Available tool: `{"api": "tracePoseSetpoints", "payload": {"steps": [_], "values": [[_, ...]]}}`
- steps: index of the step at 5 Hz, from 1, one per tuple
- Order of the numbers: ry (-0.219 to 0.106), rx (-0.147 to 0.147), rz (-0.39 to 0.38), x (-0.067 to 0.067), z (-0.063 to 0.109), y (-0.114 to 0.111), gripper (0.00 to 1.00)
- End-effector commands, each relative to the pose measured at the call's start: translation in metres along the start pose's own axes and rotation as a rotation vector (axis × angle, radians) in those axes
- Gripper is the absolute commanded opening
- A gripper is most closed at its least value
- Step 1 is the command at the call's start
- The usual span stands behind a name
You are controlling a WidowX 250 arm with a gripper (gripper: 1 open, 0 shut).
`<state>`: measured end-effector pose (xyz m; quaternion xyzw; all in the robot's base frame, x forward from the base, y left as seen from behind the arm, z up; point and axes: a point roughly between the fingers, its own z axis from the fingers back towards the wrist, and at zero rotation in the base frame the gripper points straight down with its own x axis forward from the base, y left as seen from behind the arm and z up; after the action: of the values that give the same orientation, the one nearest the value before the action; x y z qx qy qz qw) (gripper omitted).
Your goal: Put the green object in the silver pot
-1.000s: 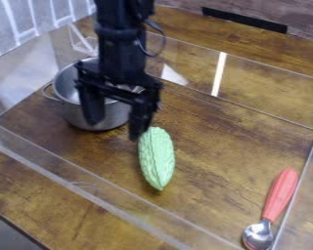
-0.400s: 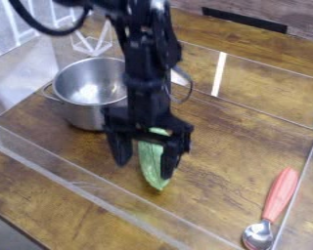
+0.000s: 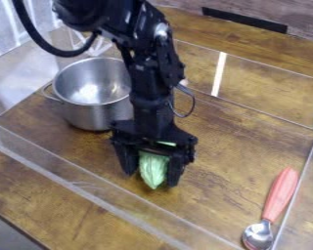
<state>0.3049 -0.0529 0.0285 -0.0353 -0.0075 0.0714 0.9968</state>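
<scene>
The green object [image 3: 153,169] lies on the wooden table in the middle foreground, a light green bumpy oval with only its lower part showing. My black gripper [image 3: 154,168] points straight down over it, open, with one finger on each side of it. Whether the fingers touch it I cannot tell. The silver pot [image 3: 87,93] stands upright to the upper left, apart from the gripper and with nothing visible inside it. The arm rises from the gripper toward the top left and hides part of the pot's right rim.
A spoon with a red handle [image 3: 280,196] and a silver bowl [image 3: 258,234] lies at the lower right. Clear acrylic walls [image 3: 67,171] fence the wooden work area along the front and sides.
The gripper has moved from beside the pot toward the front and sunk around the green object, staying open. The green object and the pot have stayed where they were.
</scene>
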Motion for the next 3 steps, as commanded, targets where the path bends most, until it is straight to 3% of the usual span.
{"api": "tracePoseSetpoints", "payload": {"steps": [1, 3], "values": [[-0.046, -0.010, 0.002, 0.0072, 0.0083, -0.0022, 1.00], [-0.062, -0.019, 0.010, 0.0093, 0.0127, -0.0043, 1.00]]}}
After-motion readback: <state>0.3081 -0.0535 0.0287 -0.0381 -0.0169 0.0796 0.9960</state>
